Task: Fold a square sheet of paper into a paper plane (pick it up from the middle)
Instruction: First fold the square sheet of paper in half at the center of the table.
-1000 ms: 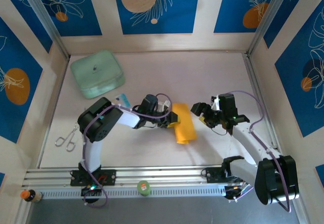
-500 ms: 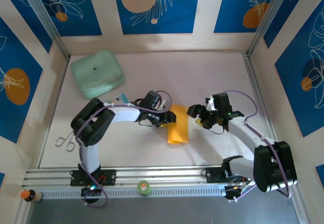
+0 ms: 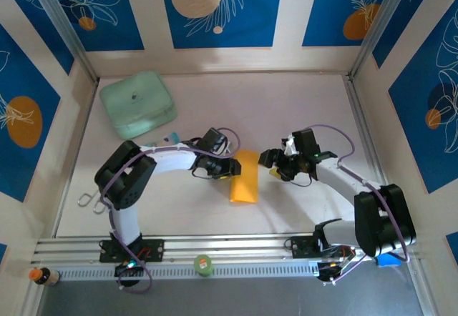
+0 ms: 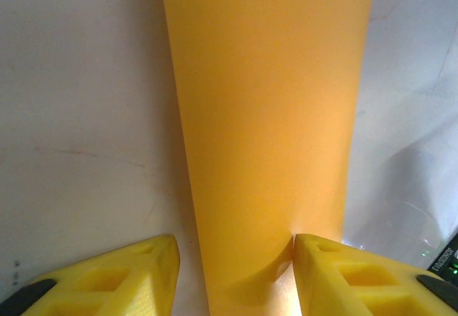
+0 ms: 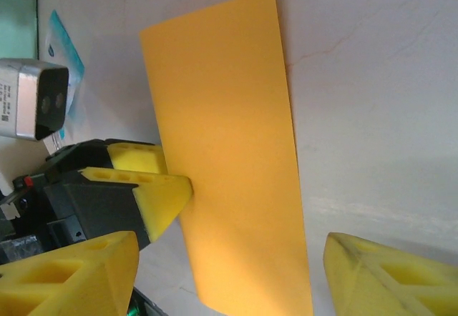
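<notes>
Left arm: elbow bent near its base, forearm laid low across the table (image 3: 300, 109) toward the centre. The left gripper (image 3: 227, 169) sat at the left edge of the paper (image 3: 244, 178). Right arm: much the mirror of it, forearm reaching in from the right, with the right gripper (image 3: 271, 166) just beside the right edge. The paper lay mid-table between the two, folded to a narrow strip.

Table pale and matt; walls blue with leaf prints. Green box (image 3: 138, 105) at far left, packet (image 3: 172, 139) near it, scissors (image 3: 91, 200) by the left rim, all off to the left of the paper.

Left wrist view: jaws spread with part of the strip between the fingers (image 4: 351, 273). One finger touched its edge and the other stood clear. Right wrist view: jaws wide apart over the strip, gripping nothing. A left fingertip (image 5: 168, 191) met the long edge.
</notes>
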Controlling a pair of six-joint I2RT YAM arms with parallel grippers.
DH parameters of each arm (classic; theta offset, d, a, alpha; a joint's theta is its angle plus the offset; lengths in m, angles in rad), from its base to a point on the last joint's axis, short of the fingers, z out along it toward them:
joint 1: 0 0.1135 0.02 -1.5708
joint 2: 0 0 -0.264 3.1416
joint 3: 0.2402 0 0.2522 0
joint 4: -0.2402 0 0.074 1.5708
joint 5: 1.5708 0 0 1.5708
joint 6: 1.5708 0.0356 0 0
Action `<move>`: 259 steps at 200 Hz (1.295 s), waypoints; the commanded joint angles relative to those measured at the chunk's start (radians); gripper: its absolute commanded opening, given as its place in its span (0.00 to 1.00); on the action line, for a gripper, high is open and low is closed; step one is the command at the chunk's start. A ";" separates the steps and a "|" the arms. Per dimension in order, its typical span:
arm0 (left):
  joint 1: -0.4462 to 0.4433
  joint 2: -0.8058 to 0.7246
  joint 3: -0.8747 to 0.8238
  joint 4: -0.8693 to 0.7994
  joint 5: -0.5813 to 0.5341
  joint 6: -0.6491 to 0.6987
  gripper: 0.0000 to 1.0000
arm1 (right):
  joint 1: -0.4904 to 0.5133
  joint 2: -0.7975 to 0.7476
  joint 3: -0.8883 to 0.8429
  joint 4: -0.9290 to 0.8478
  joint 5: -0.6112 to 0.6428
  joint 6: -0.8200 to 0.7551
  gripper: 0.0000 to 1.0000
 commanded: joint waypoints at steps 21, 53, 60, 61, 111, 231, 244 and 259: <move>0.002 -0.037 0.023 -0.115 -0.110 0.023 0.48 | 0.033 0.029 0.048 0.001 -0.037 -0.016 0.68; 0.003 -0.030 0.023 -0.127 -0.109 0.030 0.47 | 0.045 0.039 0.039 0.021 -0.036 -0.007 0.66; 0.003 -0.025 0.025 -0.128 -0.105 0.030 0.47 | 0.046 0.045 0.039 0.027 -0.041 -0.007 0.65; 0.003 -0.025 0.024 -0.129 -0.106 0.030 0.47 | 0.046 0.045 0.039 0.027 -0.042 -0.007 0.65; 0.003 0.014 0.068 -0.189 -0.115 0.049 0.44 | 0.069 0.071 0.052 0.044 -0.049 -0.004 0.55; 0.002 0.072 0.131 -0.268 -0.072 0.154 0.49 | 0.103 0.131 0.073 0.063 -0.038 0.010 0.46; 0.002 0.068 0.130 -0.269 -0.074 0.152 0.50 | 0.103 0.134 0.079 0.059 -0.039 0.009 0.46; 0.002 0.064 0.124 -0.263 -0.073 0.151 0.50 | 0.104 0.133 0.082 0.052 -0.038 0.007 0.45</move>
